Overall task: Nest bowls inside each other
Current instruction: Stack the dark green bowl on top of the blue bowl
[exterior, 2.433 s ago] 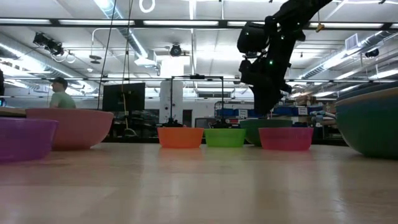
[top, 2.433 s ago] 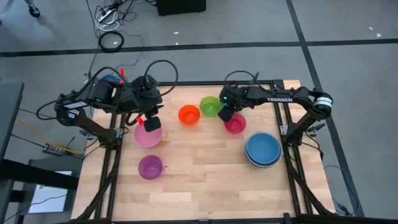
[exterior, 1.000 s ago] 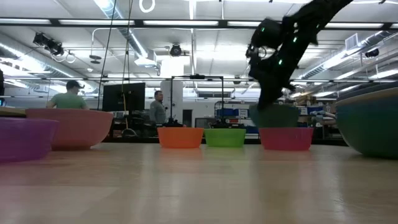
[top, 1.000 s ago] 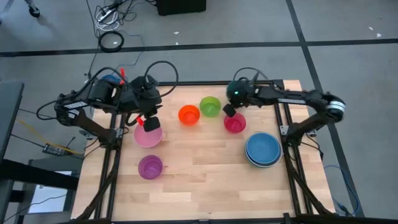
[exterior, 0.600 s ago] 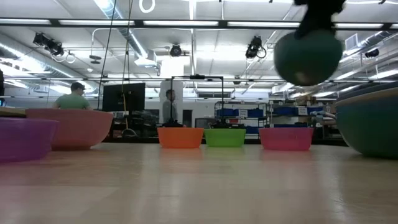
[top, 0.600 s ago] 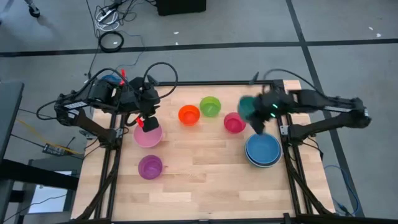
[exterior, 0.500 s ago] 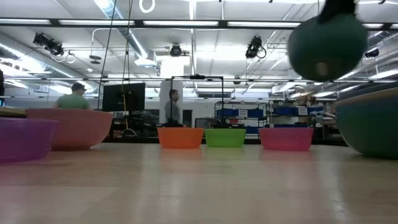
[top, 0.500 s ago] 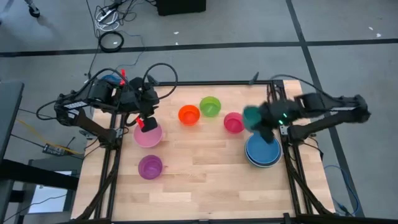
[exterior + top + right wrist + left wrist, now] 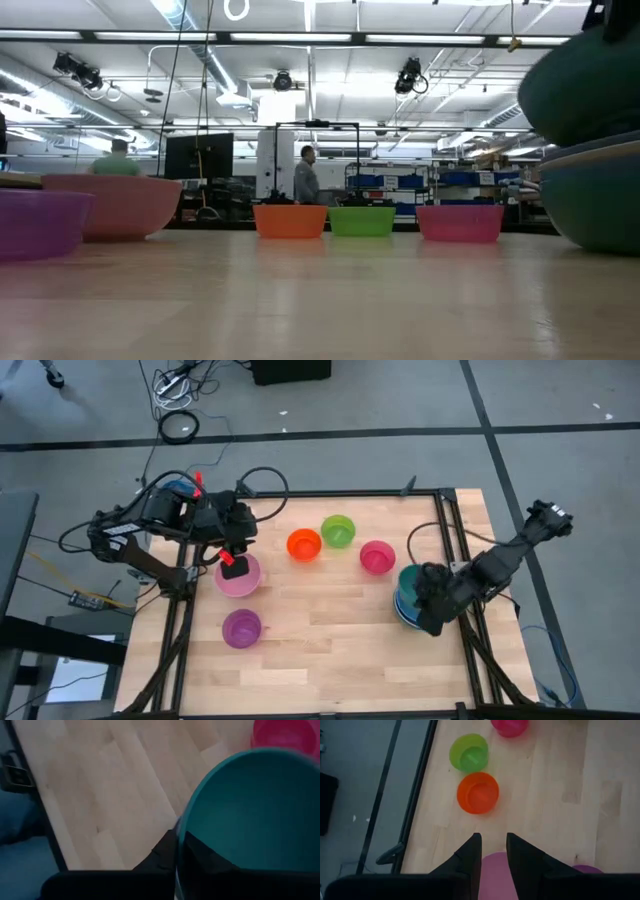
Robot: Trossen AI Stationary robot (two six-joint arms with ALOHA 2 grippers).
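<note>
My right gripper (image 9: 426, 600) is shut on a teal bowl (image 9: 407, 580), which it holds over the stack of blue bowls (image 9: 402, 612) at the table's right edge. In the low view the teal bowl (image 9: 585, 85) sits tilted just above the stack (image 9: 600, 200). My left gripper (image 9: 236, 568) stands open high over the pink bowl (image 9: 240, 580) at the left and touches nothing. The orange (image 9: 304, 544), lime (image 9: 338, 530) and magenta (image 9: 377, 556) bowls stand upright in a row at the far side. A purple bowl (image 9: 242, 627) stands near left. My right gripper pinches the teal bowl's rim (image 9: 179, 835), one finger (image 9: 167, 851) outside the wall and the other inside. The fingers come from above, slanting down. The bowl is tilted over the blue stack; I cannot tell whether it touches the stack.
Black frame rails (image 9: 455, 560) run along the table's left and right edges. Bare wood (image 9: 330, 640) lies in the near middle. In the low view a person (image 9: 305, 180) stands in the room beyond the table.
My right gripper has lifted the teal bowl from beside the magenta bowl at the far side. It has swung the bowl toward the table's right and near edges and turned on the way. The bowl is now over the blue stack. The other bowls have stayed put.
</note>
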